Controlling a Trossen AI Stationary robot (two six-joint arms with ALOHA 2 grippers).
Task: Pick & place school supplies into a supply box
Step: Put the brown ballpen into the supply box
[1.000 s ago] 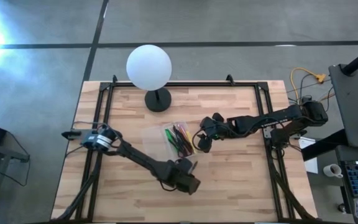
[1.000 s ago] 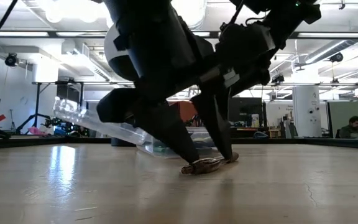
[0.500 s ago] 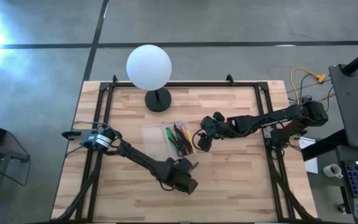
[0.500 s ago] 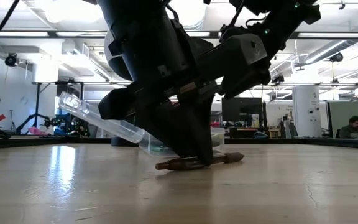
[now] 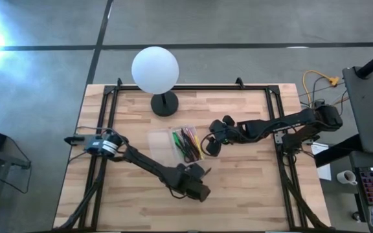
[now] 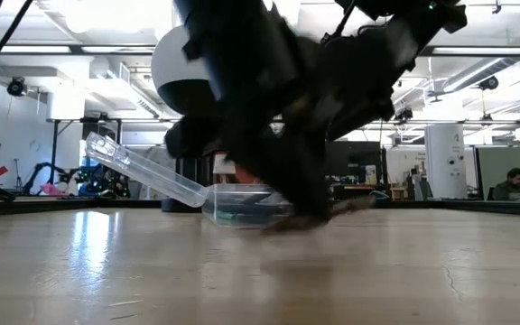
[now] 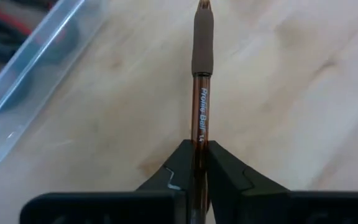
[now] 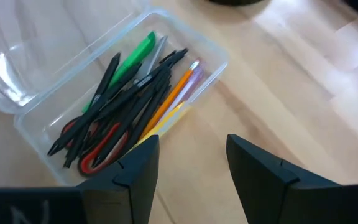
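A brown see-through pen point(image 7: 200, 106) with a dark rubber sleeve lies between the fingers of my left gripper point(image 7: 197, 163), which is shut on it near the table's middle front point(image 5: 198, 173). The supply box point(image 5: 177, 144), clear plastic with its lid point(image 6: 143, 171) swung open, holds a green marker point(image 8: 132, 55), dark pens, an orange pencil point(image 8: 174, 93) and red-handled scissors point(image 8: 95, 163). My right gripper point(image 8: 191, 168) hangs open just right of the box point(image 5: 211, 145), touching nothing. My left gripper pinches the pen's clear printed barrel point(image 7: 200, 134) between its two fingers, behind the rubber sleeve. The fingers slant down from the near left. The pen runs forward out of the hold, tip away from the gripper; its rear end is hidden under the fingers. In the low view it is tilted point(image 6: 332, 212).
A white globe lamp point(image 5: 155, 70) on a black base point(image 5: 165, 103) stands at the table's far edge, behind the box. Bare wood point(image 5: 251, 188) lies to the right of and in front of the left gripper. Black frame rails run along both table sides.
My left gripper, open with its fingers on either side of the pen lying on the table, has shut and taken hold of the pen. The pen has since turned and tipped, one end rising off the wood. The right arm has kept still.
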